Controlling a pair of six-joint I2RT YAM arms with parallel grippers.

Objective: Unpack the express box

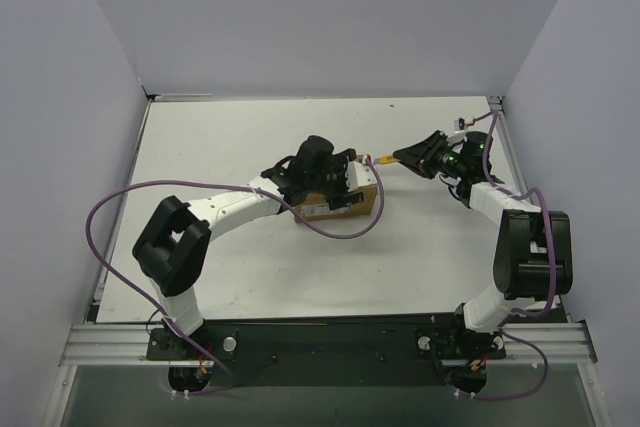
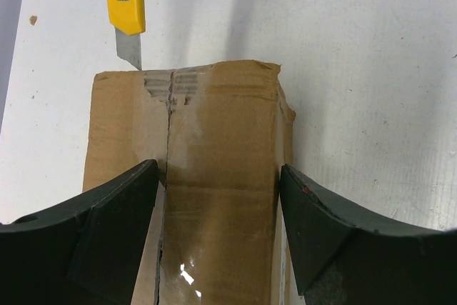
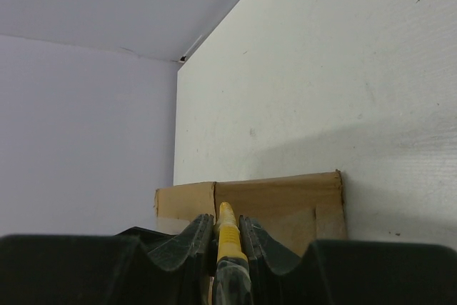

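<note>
Left gripper (image 2: 218, 176) spread over the express box (image 2: 221, 126), label (image 1: 323, 210) unreadable; right gripper (image 3: 226, 223) clenches a yellow knife (image 3: 227, 237).

Readable text, brands, numbers, signs: none in any view.
Item: express box (image 1: 338, 205), brown cardboard. Pale label (image 1: 325, 210) on the side wall facing the arm bases; its print is too small and blurred to make out.
</note>
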